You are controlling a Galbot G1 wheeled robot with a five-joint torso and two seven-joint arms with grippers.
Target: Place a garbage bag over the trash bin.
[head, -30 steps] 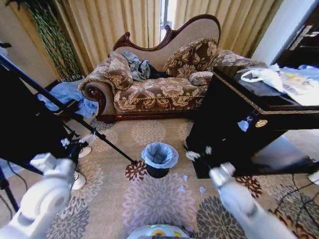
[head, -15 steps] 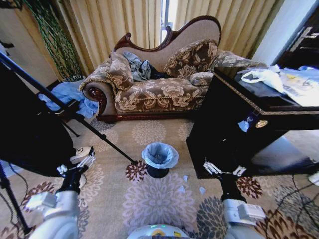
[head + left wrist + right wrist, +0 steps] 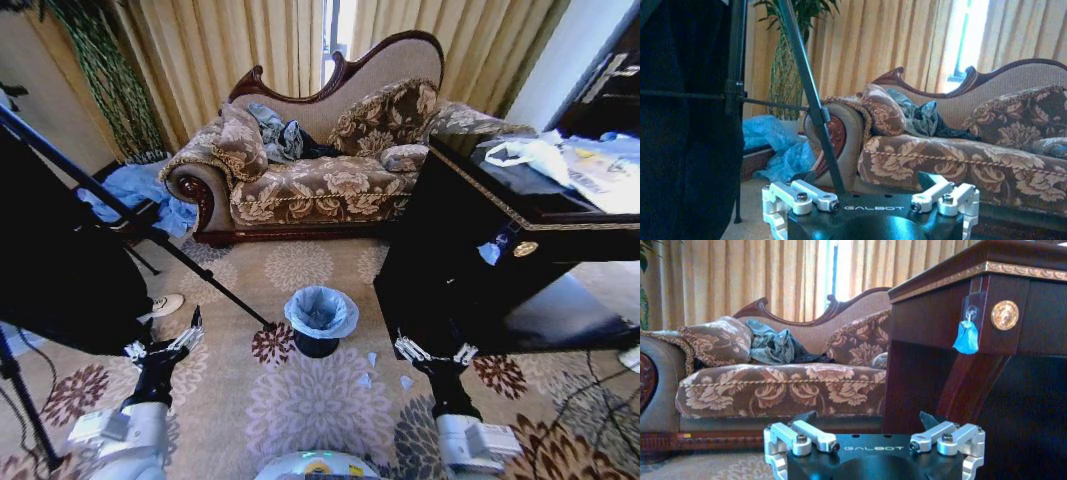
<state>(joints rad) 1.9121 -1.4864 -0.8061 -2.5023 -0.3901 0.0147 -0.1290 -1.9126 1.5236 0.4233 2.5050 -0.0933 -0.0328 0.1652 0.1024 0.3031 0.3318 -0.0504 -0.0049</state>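
The small black trash bin [image 3: 317, 345] stands on the patterned carpet in the middle of the head view. A pale blue-white garbage bag [image 3: 321, 311] lines it, its crinkled edge folded out over the rim. My left gripper [image 3: 165, 346] is low at the left of the bin, well apart from it, open and holding nothing. My right gripper [image 3: 435, 353] is low at the right of the bin, also open and holding nothing. The wrist views show the left gripper [image 3: 870, 187] and the right gripper [image 3: 871, 426] with jaws spread wide, facing the sofa.
A floral sofa [image 3: 320, 180] stands behind the bin. A dark wooden cabinet [image 3: 500, 250] is at the right, with white bags [image 3: 560, 160] on top. A black tripod leg [image 3: 150, 235] and dark panel are at the left. Blue cloth [image 3: 135, 190] lies by the sofa. Paper scraps [image 3: 385, 372] dot the carpet.
Both arms have moved, the left gripper a little lower and the right a little higher, with the grippers pointing forward. The bin and bag have not moved.
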